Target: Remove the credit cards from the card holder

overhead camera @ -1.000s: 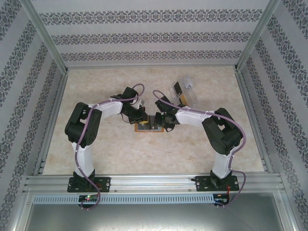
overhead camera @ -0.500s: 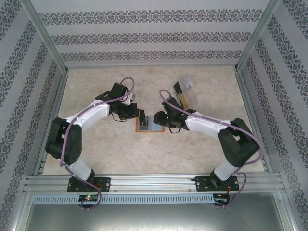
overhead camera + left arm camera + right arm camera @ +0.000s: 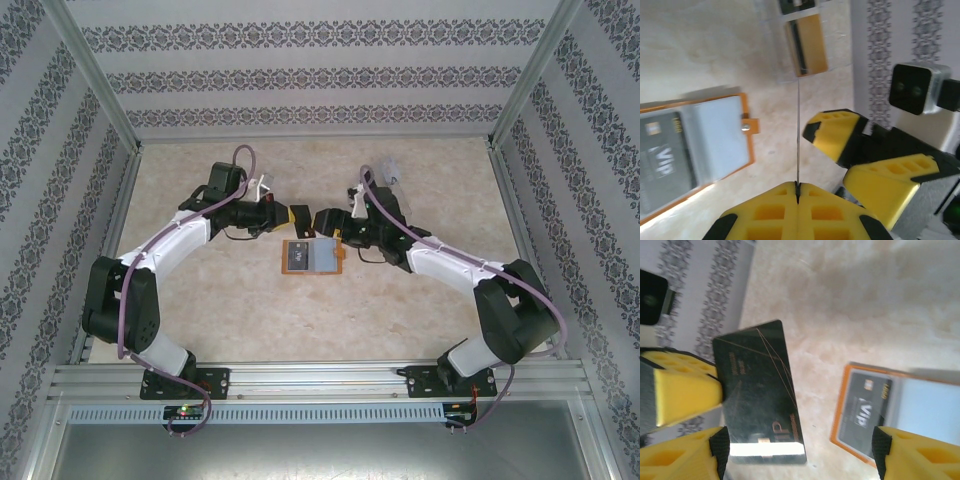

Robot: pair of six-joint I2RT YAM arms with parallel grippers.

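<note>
Your left gripper [image 3: 797, 192] is clamping the dark credit card [image 3: 760, 395] and lifting it away from the card holder [image 3: 748, 150], which is lying open on the table [image 3: 420, 300], while your right gripper [image 3: 800, 455] is spreading wide, probably to receive it.

Both arms moved off the card holder [image 3: 312, 257] toward the tabletop's far edge. Left end effector [image 3: 288, 216] lifted out a dark credit card [image 3: 760, 400]; right end effector [image 3: 800, 455] opened.
</note>
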